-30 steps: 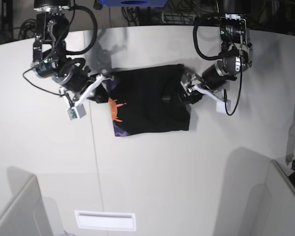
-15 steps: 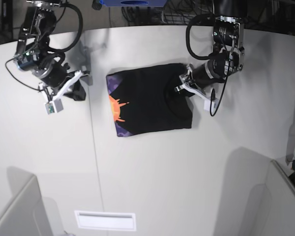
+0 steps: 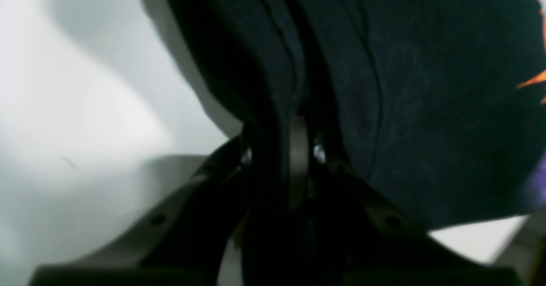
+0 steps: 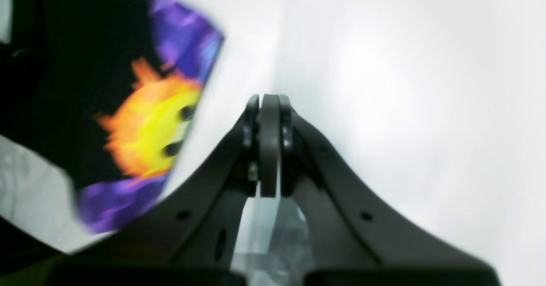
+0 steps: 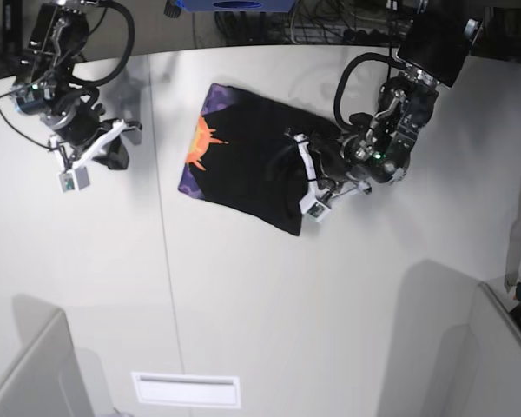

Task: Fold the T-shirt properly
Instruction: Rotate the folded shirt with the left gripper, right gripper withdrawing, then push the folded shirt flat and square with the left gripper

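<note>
The black T-shirt (image 5: 243,169) lies folded into a slanted rectangle on the white table (image 5: 269,304), its orange and purple print (image 5: 200,148) along the left edge. My left gripper (image 5: 293,165) is shut on the T-shirt's right edge. In the left wrist view black cloth (image 3: 426,107) runs between the pinched fingers of this gripper (image 3: 283,149). My right gripper (image 5: 117,158) hovers well to the left of the shirt, shut and holding nothing. The right wrist view shows its closed fingers (image 4: 268,107) over bare table, with the T-shirt print (image 4: 149,124) off to the left.
A seam (image 5: 165,252) runs down the table just left of the shirt. A white label plate (image 5: 186,389) sits near the front edge. Grey partitions stand at the front left (image 5: 26,373) and front right (image 5: 495,347). Cables lie beyond the far edge.
My left gripper has pushed the shirt round by its right edge and then closed on it, so the shirt now lies slanted and shifted toward the back left. My right arm has pulled away leftward.
</note>
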Controlling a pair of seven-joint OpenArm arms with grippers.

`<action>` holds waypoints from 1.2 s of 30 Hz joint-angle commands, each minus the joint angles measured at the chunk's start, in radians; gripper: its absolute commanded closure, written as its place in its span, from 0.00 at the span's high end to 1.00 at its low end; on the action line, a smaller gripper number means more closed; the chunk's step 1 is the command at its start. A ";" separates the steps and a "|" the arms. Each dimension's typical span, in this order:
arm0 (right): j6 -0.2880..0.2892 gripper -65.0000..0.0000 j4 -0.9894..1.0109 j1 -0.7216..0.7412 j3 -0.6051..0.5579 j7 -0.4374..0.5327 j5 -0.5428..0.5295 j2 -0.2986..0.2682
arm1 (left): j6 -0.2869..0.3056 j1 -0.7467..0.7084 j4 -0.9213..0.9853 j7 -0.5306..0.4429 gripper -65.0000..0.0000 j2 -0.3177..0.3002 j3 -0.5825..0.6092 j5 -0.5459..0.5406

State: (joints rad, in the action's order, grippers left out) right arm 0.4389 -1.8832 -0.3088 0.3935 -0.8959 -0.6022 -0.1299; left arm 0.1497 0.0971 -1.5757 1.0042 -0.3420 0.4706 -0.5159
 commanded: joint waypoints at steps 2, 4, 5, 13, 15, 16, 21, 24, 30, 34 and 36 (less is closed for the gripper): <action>0.005 0.00 -0.019 -0.002 0.002 0.022 -0.018 -0.007 | -0.012 0.033 -0.021 0.061 0.00 -0.032 0.104 0.145; 0.002 0.00 -0.014 -0.003 0.002 0.021 -0.017 -0.007 | -0.012 0.083 -0.044 0.061 0.00 -0.038 0.216 0.222; 0.002 0.00 -0.013 -0.007 0.002 0.021 -0.017 -0.007 | -0.012 0.117 -0.053 0.061 0.00 -0.039 0.279 0.257; -0.001 0.00 -0.011 -0.059 0.080 0.021 -0.017 0.017 | 0.143 0.260 -0.030 -0.020 0.00 -0.029 0.514 0.454; -0.001 0.00 -0.011 -0.076 0.132 0.021 -0.017 0.039 | 0.181 0.260 -0.021 -0.112 0.00 -0.029 0.514 0.503; -0.001 0.00 -0.011 -0.086 0.154 0.021 -0.015 0.043 | 0.207 0.260 -0.013 -0.155 0.00 -0.030 0.514 0.529; -0.001 0.00 0.047 -0.119 0.190 0.022 -0.015 0.049 | 0.284 0.266 0.051 -0.276 0.00 -0.001 0.506 0.586; -0.001 0.00 0.110 -0.128 0.184 0.027 -0.015 0.066 | 0.316 0.270 0.068 -0.338 0.00 0.002 0.512 0.590; -0.001 0.00 0.152 -0.128 0.163 0.028 -0.014 0.100 | 0.391 0.287 0.094 -0.410 0.00 0.024 0.514 0.590; -0.001 0.00 0.145 -0.126 0.120 0.030 0.074 0.132 | 0.397 0.295 0.117 -0.416 0.00 0.036 0.514 0.590; -0.001 0.00 0.142 -0.126 0.106 0.037 0.127 0.164 | 0.397 0.307 0.119 -0.416 0.00 0.044 0.515 0.590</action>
State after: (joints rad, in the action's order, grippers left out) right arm 0.4347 -1.7325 -0.4278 0.5022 -0.8349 -0.4850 0.0364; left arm 0.5297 0.3893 -1.4525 0.5735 -0.3019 0.9848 0.0776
